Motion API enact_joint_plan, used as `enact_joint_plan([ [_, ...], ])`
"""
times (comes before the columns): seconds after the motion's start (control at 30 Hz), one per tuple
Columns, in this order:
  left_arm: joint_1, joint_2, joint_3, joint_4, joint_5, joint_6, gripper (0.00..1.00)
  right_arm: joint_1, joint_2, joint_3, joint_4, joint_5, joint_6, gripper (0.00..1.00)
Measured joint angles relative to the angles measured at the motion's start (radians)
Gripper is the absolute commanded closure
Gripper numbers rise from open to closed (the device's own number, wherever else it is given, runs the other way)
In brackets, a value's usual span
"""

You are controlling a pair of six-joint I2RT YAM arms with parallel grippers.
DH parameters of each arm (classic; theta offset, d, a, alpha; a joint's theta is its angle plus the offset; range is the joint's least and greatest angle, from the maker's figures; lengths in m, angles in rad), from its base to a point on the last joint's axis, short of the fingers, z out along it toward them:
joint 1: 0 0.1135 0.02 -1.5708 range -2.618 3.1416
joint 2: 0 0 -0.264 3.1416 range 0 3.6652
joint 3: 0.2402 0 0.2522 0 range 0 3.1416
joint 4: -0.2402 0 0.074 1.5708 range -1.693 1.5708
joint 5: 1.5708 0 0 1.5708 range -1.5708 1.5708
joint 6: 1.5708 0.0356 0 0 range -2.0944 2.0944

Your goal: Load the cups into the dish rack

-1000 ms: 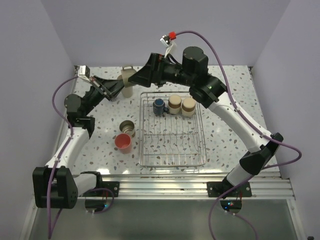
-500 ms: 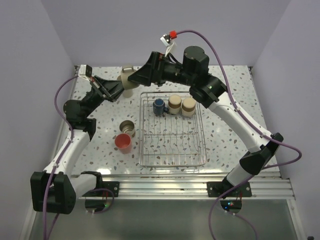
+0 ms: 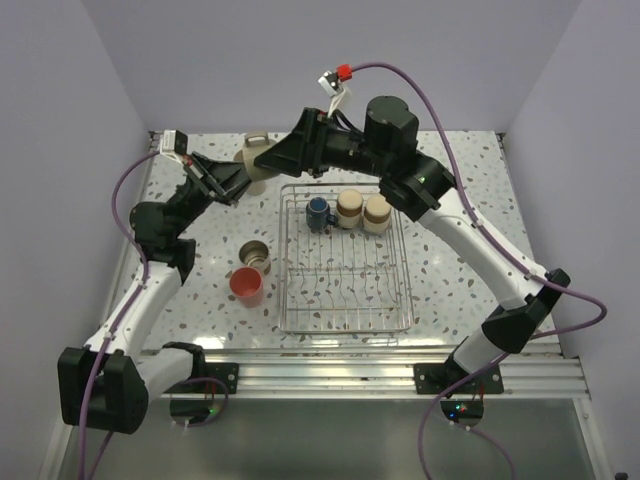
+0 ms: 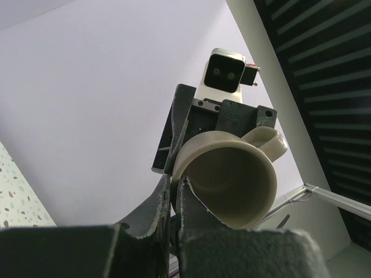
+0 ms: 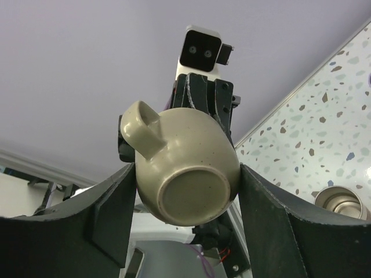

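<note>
A beige mug point(image 3: 252, 157) hangs in the air over the table's back left, held between both arms. My left gripper point(image 3: 240, 176) is shut on its rim, one finger inside and one outside point(image 4: 173, 186). In the left wrist view the beige mug point(image 4: 232, 179) shows its open mouth. My right gripper point(image 5: 186, 169) faces the beige mug's point(image 5: 185, 174) base, and its two fingers press against opposite sides of the body. The dish rack point(image 3: 286, 262) holds a dark blue mug point(image 3: 319, 212) and two tan cups point(image 3: 349, 209) at its far end.
A steel cup point(image 3: 255, 255) and a coral-pink cup point(image 3: 246, 286) stand on the speckled table left of the rack. The steel cup point(image 5: 342, 200) also shows in the right wrist view. Lavender walls close in the table's back and sides.
The right gripper's fingers have closed in onto the mug's sides. The left arm has risen slightly, carrying the mug a little toward the right gripper.
</note>
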Motion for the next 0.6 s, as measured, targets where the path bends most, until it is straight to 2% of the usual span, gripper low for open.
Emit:
enact_joint_plan([
  [0.03, -0.003, -0.003, 0.000, 0.002, -0.004, 0.000, 1.00, 0.003, -0.003, -0.001, -0.001, 0.004, 0.000, 0.41],
  [0.07, -0.008, -0.004, 0.000, 0.001, -0.010, 0.000, 1.00, 0.004, -0.006, -0.001, -0.002, 0.009, 0.000, 0.55],
  [0.13, -0.014, -0.005, 0.000, 0.001, -0.016, 0.003, 1.00, 0.008, -0.010, -0.002, -0.005, 0.018, -0.001, 0.66],
  [0.2, -0.016, -0.005, 0.000, 0.000, -0.021, 0.004, 1.00, 0.009, -0.012, -0.003, -0.006, 0.025, -0.001, 0.83],
  [0.27, -0.017, -0.005, -0.004, 0.000, -0.024, 0.005, 0.91, 0.011, -0.012, -0.003, -0.009, 0.035, -0.001, 0.90],
  [0.3, -0.018, -0.006, -0.008, 0.000, -0.026, 0.006, 0.85, 0.012, -0.012, -0.003, -0.012, 0.037, -0.002, 1.00],
  [0.33, -0.019, -0.008, -0.013, 0.000, -0.027, 0.008, 0.78, 0.013, -0.012, -0.003, -0.017, 0.039, -0.002, 1.00],
  [0.5, -0.020, -0.029, -0.044, -0.038, -0.030, 0.042, 0.68, 0.027, -0.012, -0.001, -0.066, 0.063, -0.024, 1.00],
  [0.6, -0.012, -0.051, -0.051, -0.114, -0.027, 0.098, 0.57, 0.030, -0.011, 0.023, -0.137, 0.088, -0.054, 1.00],
])
